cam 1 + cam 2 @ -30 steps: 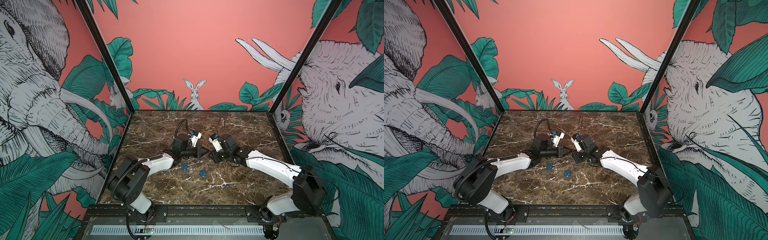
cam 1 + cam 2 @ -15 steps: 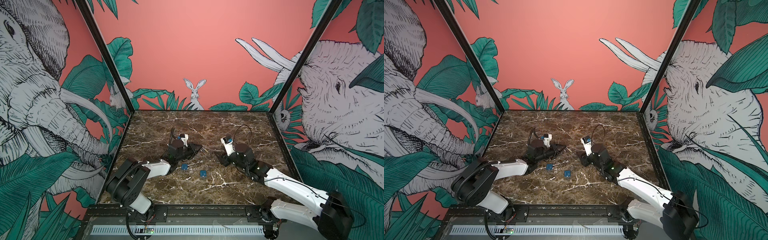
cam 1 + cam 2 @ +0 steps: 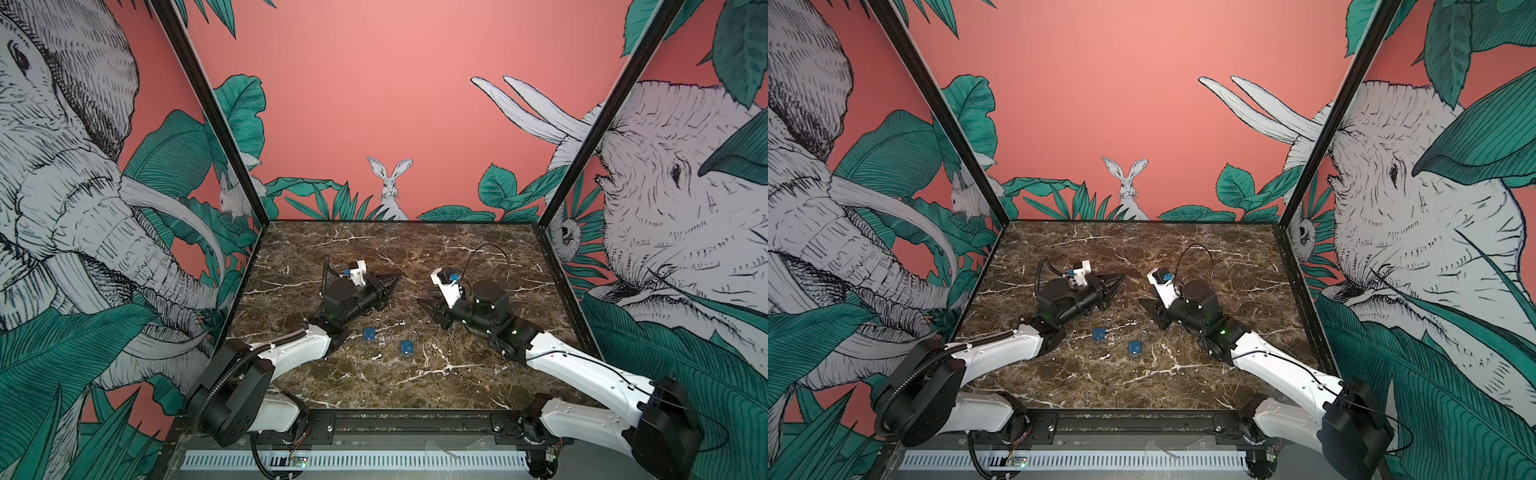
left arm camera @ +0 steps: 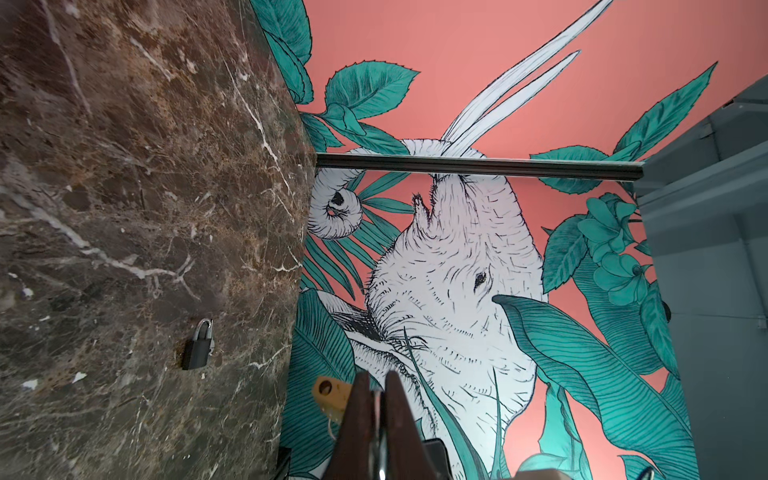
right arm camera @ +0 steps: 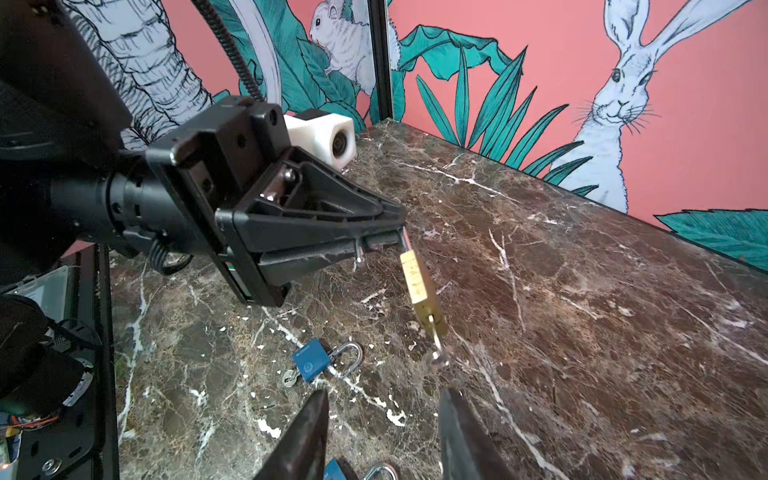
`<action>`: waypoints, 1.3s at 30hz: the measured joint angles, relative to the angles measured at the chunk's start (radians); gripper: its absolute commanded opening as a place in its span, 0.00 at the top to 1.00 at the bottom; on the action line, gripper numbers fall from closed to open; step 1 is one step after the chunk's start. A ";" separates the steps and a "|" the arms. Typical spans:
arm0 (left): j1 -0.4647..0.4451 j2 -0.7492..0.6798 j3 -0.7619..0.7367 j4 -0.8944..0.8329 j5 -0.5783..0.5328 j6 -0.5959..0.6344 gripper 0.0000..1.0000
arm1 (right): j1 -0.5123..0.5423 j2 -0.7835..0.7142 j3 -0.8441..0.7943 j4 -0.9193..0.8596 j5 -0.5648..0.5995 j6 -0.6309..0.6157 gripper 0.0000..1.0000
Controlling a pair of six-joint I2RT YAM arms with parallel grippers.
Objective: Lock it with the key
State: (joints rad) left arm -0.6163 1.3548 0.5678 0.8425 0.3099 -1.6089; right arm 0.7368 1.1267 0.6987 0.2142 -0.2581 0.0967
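My left gripper [image 5: 399, 232] is clamped on the shackle of the brass padlock [image 5: 419, 286], which hangs above the marble table [image 5: 582, 291] with its key [image 5: 436, 338] inserted. My right gripper [image 5: 384, 395] waits nearby, jaws apart.

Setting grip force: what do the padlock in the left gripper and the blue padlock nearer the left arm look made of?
Held padlock: dull yellow-gold body, likely brass; the left gripper pinches its silvery shackle. Blue padlock: matte blue body, painted or plastic-covered; shiny shackle, probably steel.
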 measured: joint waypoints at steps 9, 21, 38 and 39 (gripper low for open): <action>-0.021 0.010 0.000 0.026 0.024 -0.006 1.00 | 0.000 0.013 0.000 0.037 0.039 -0.023 0.57; -0.045 0.038 0.023 0.068 0.059 -0.004 1.00 | 0.000 0.039 0.000 0.050 0.093 -0.041 0.68; -0.058 0.079 0.035 0.085 0.076 0.002 1.00 | 0.000 0.039 0.000 0.058 0.119 -0.031 0.84; -0.060 0.079 0.036 0.086 0.075 0.002 1.00 | 0.000 0.038 0.000 0.058 0.121 -0.031 0.87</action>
State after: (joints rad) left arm -0.6762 1.4342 0.6037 0.9283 0.3851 -1.6073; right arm 0.7368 1.1648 0.6987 0.2722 -0.1375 0.0662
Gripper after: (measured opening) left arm 0.072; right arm 0.165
